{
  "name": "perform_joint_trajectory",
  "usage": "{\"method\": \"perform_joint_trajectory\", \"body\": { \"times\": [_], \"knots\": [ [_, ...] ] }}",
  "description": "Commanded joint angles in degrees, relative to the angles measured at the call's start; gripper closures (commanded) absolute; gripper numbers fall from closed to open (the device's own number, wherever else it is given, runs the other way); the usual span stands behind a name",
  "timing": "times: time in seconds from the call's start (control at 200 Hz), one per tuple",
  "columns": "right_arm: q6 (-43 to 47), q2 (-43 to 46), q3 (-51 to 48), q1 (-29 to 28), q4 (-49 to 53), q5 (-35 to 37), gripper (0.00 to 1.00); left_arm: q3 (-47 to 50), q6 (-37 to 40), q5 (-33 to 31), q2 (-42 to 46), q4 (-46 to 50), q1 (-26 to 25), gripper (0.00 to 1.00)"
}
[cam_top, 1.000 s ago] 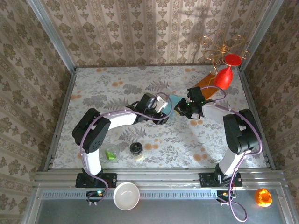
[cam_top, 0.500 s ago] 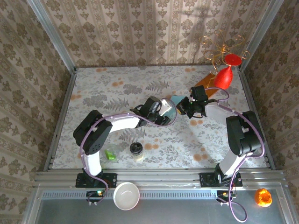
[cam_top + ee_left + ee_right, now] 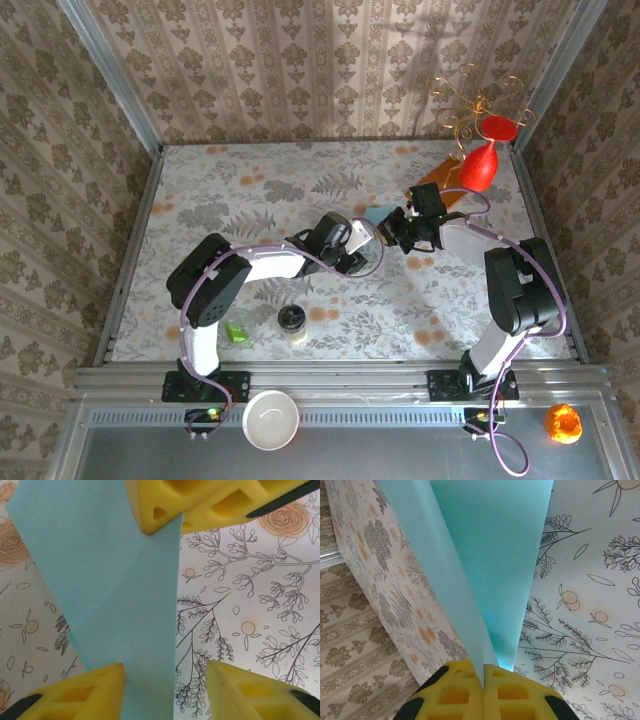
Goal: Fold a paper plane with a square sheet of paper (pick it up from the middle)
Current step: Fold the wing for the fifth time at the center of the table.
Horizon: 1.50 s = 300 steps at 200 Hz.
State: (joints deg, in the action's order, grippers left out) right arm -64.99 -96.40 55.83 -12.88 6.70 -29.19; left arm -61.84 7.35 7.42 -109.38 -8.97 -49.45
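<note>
- sitting on the near ledge, a white bowl point(image 3: 271, 419) and, off to the right, an orange object point(image 3: 563, 423) are where they were a second ago.
- just past the near edge of the flowered table point(image 3: 200, 200), a small green item point(image 3: 238, 329) and a dark-lidded jar point(image 3: 292, 322) have not moved either.
- the left arm rises from its base, doubles back at the elbow on the left, then runs low toward the right. since a second ago it has stretched further right and a little nearer, so the left gripper point(image 3: 370, 240) now sits just beside the right one.
- the left gripper's foam fingers point(image 3: 75, 695) stand apart, with bare table showing between them. the paper's lower end lies against the inner side of one finger and is not clamped.
- the right arm stands up on the right, bends at the elbow and reaches left and far. its wrist has shifted only slightly.
- the right gripper point(image 3: 397, 228) is closed tight, its pads point(image 3: 455, 690) pressed together on the square sheet of paper point(image 3: 495, 555), which is folded and fans out from the pinch in two layers.
- the sheet sits mid-table between the two grippers. from above, a smaller sliver of blue shows than a second ago.
- at the far right, an orange-brown sheet point(image 3: 437, 183), a red vase point(image 3: 480, 165) and a gold wire ornament point(image 3: 475, 100) are unchanged.
</note>
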Motion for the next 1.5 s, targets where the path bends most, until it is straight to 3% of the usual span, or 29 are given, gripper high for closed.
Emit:
{"method": "perform_joint_trajectory", "body": {
  "times": [0.0,0.4,0.465,0.625,0.745,0.99,1.295,1.496],
  "knots": [
    [-0.94,-0.46,0.59,0.38,1.12,-1.84,0.99,-0.82,0.91,0.03,-1.07,-1.3,-0.01,0.57],
    [-0.14,-0.81,0.92,0.55,2.53,-2.36,0.95,-0.02,0.04,1.49,-1.36,-2.42,1.19,0.77],
    [0.44,-0.58,1.15,0.63,3.11,-2.0,0.88,-0.12,0.03,1.85,-1.45,-2.29,1.23,0.81],
    [3.61,0.88,1.81,2.07,5.16,-0.62,0.48,-0.46,-0.69,4.06,-1.97,-1.7,1.65,0.88],
    [6.69,2.71,1.12,4.38,5.63,0.73,0.37,-1.36,-2.2,7.67,-2.62,-0.22,2.3,0.93],
    [14.59,6.34,-2.84,8.34,6.12,3.82,0.33,-5.46,-4.45,15.73,-5.8,5.28,3.29,0.98],
    [23.27,9.78,-9.21,9.11,2.45,5.33,0.32,-10.52,-11.5,25.25,-8.8,10.7,5.46,1.0],
    [27.64,9.32,-11.79,8.61,-1.03,1.28,0.32,-13.53,-15.85,23.81,-9.62,17.6,6.08,1.0]
  ]
}}
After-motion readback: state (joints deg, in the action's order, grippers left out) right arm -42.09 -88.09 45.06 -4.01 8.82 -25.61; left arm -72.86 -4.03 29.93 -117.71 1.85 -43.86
